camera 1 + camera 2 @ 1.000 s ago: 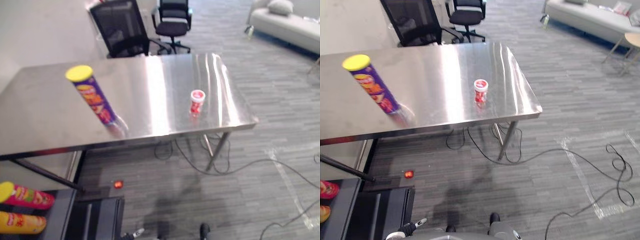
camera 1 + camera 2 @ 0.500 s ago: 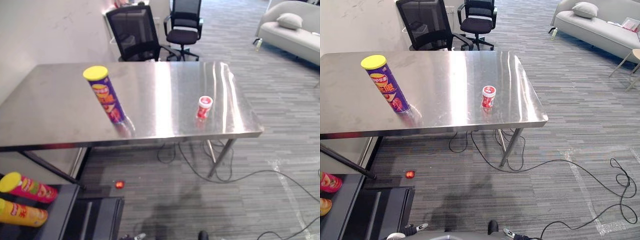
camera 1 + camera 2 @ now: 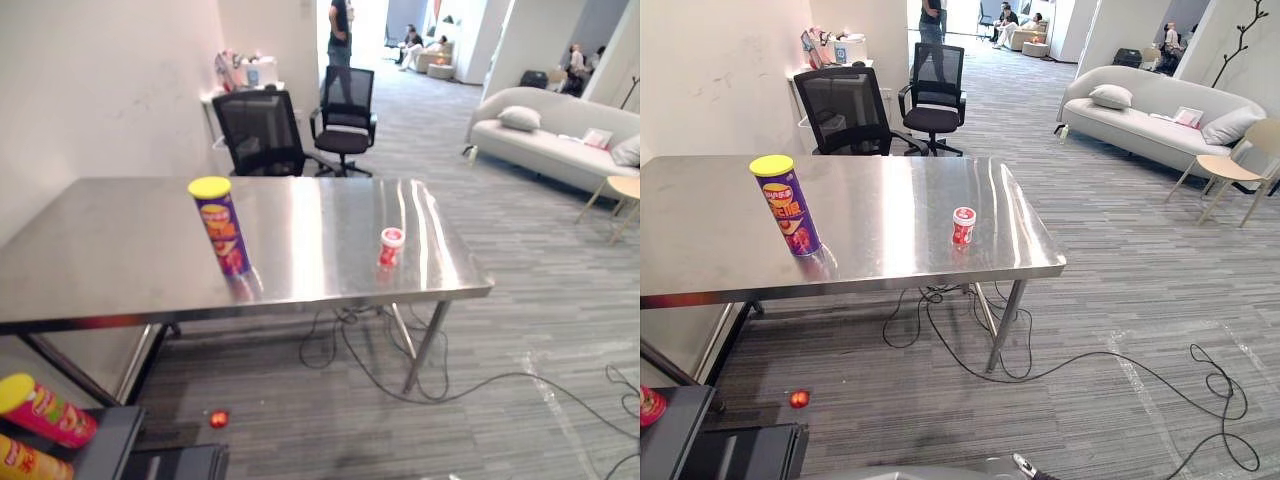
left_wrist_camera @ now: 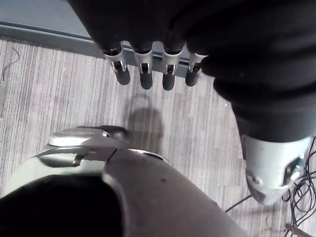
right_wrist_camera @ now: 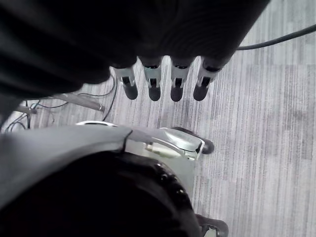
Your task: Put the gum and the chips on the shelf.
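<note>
Desk (image 3: 120, 250): a steel top, on which both task things are stood.
Chips (image 3: 224, 225): a purple can with a yellow lid, upright near the desk's front edge, left of its middle.
Gum (image 3: 390, 247): a small red-and-white tub, upright toward the desk's right end, well apart from the chips.
Shelf (image 3: 110, 445): a dark shelf is seen below the desk's front left corner; a red can (image 3: 45, 410) and a yellow can (image 3: 25, 462) are laid on their sides there.
Left hand (image 4: 143, 74): fingers are held straight over the floor — nothing is grasped.
Right hand (image 5: 154, 84): likewise released — fingers straight, nothing held.
Chairs (image 3: 262, 135): two black office chairs are placed behind the desk.
</note>
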